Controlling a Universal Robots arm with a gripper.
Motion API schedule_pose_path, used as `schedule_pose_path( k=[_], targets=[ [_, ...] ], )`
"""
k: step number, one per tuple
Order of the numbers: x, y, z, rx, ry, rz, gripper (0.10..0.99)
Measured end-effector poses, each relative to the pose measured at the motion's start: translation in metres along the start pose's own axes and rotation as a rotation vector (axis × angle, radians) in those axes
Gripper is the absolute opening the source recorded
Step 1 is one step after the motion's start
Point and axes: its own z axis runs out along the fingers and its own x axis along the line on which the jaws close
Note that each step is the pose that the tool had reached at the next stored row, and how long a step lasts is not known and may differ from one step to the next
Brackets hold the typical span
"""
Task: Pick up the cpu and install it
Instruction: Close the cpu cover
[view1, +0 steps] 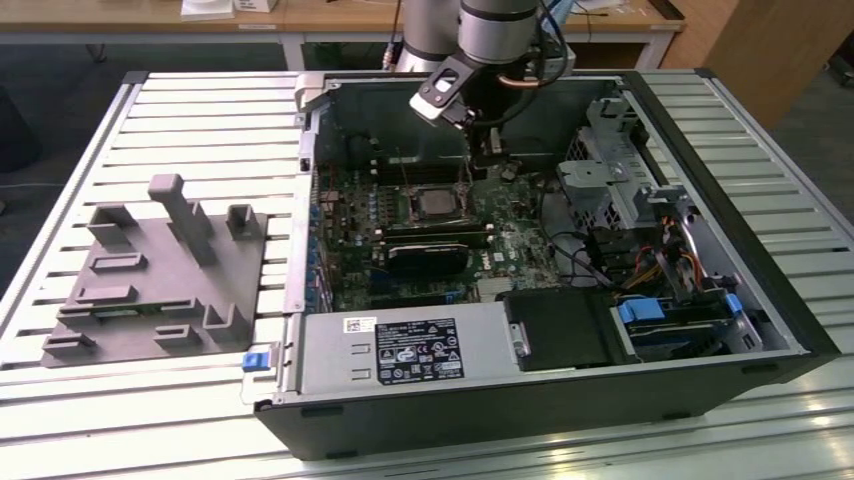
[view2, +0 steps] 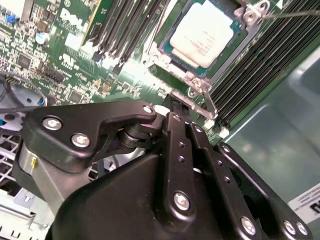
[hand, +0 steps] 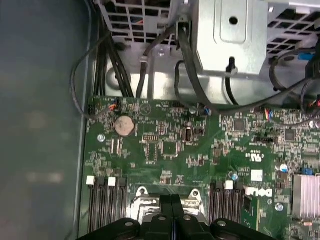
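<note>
- Cpu (view2: 202, 32) lies flat in the motherboard socket, silver-grey top up, with the metal socket frame (view2: 196, 82) around it. The jaws are just beside it and not on it.
- Jaws are pressed together with nothing visible between them. In both wrist views their tips sit over the edge of the socket frame; I cannot tell whether they touch it.
- Long black memory slots (hand: 107, 205) flank the socket on both sides.
- Green motherboard (hand: 170, 150) spreads out beyond the socket. A round coin cell (hand: 124, 126) sits near its far edge, and black cables run on to a perforated metal drive cage (hand: 230, 30).
- In the exterior view the arm (view1: 497, 30) reaches down into the open computer case (view1: 534, 410). The cpu (view1: 430, 203) is near the middle of the board.
- Grey plastic fixture (view1: 147, 270) stands on the slatted tabletop (view1: 200, 100), to the exterior view's left of the case and well apart from the jaws.
</note>
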Motion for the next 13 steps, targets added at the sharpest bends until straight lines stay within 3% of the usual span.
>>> schedule_pose_path(
  k=[13],
  targets=[
    [0.0007,-0.013,0.0048,0.005,0.0002,0.0,0.106]
  ],
)
